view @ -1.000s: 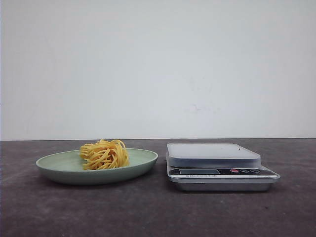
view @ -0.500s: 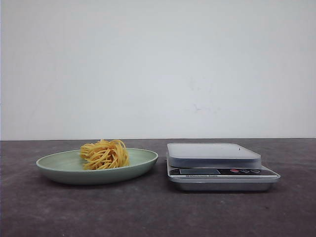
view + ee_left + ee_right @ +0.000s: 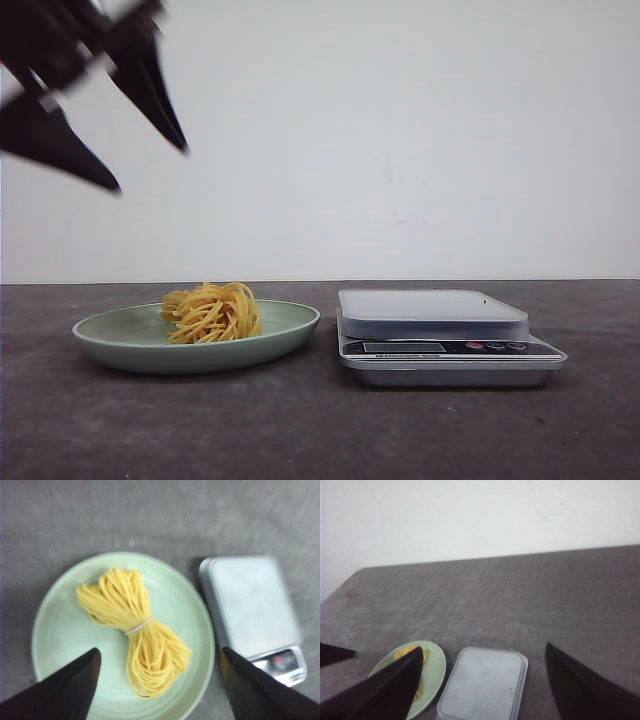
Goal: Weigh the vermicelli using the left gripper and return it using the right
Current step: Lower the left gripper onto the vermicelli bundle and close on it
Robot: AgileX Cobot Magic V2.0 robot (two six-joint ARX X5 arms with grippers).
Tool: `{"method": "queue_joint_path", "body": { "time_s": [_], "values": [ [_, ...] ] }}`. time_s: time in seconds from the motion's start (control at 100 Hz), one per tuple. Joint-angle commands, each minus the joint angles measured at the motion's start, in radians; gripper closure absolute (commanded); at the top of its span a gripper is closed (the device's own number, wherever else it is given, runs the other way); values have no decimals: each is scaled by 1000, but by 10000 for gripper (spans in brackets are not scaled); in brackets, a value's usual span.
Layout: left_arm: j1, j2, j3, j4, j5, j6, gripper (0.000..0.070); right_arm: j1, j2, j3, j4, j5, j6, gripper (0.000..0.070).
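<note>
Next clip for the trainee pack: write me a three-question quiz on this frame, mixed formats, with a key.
1. True or false: the golden-yellow vermicelli clump lies on the silver kitchen scale.
2. Multiple choice: the black left gripper is A) shut on the noodles, B) open, high above the pale green plate, C) resting on the scale.
3. Fill in: in the left wrist view, a thin pale ____ cinches the clump at its middle.

Key: 1 false, it lies on the plate. 2 B, jaws spread. 3 band.
</note>
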Motion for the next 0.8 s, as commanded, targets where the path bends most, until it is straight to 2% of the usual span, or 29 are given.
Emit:
{"method": "queue_joint_path", "body": {
  "time_s": [0.0,0.29,0.43,0.71,0.74,0.79],
  "values": [
    [-34,52,14,36,-28,-38,230,6,9,18,2,-2,-9,206],
    [-172,200,16,154,-233,-64,230,10,9,18,-22,-3,-10,206],
    [-200,244,16,167,-298,-64,230,18,8,18,-34,-3,-10,206],
    [-197,311,16,189,-316,-86,235,18,8,18,-57,-3,-20,207],
    [-197,316,16,190,-315,-87,253,18,8,18,-58,-3,-20,207],
    [-197,324,16,190,-315,-86,322,18,8,18,-59,-3,-21,207]
  ]
}}
